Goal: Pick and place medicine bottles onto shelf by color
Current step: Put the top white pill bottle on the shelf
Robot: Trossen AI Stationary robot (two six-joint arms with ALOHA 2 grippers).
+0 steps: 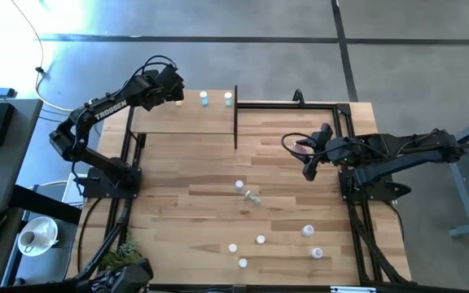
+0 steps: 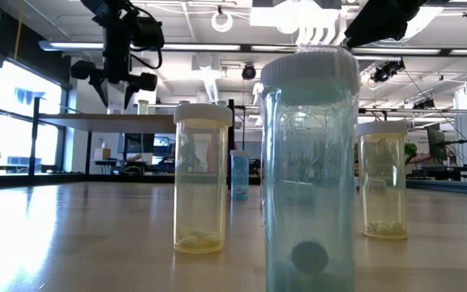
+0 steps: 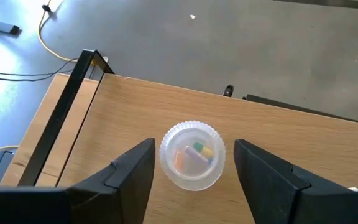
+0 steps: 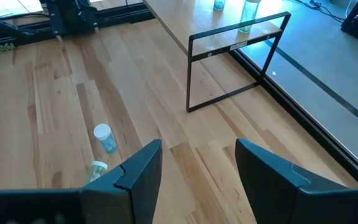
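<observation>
A small bottle with a ribbed white cap (image 3: 192,154) stands upright on the light-wood shelf (image 3: 272,134) near its far left corner. My left gripper (image 3: 194,180) is open above it, one finger on each side of the cap with a sliver of wood showing on both sides. In the low view my left gripper (image 2: 116,96) hangs at the upper left. Three more bottles (image 1: 204,98) (image 1: 228,98) stand on the shelf (image 1: 181,120). My right gripper (image 1: 309,167) hovers open over the table's right part, with nothing between its fingers (image 4: 197,180).
Several bottles are scattered over the table's near half: one standing (image 1: 239,185), one lying (image 1: 252,198), others near the front (image 1: 307,231) (image 1: 243,263). A black post frame (image 4: 238,59) stands at the shelf's right end. A tall blue bottle (image 2: 310,170) fills the low view.
</observation>
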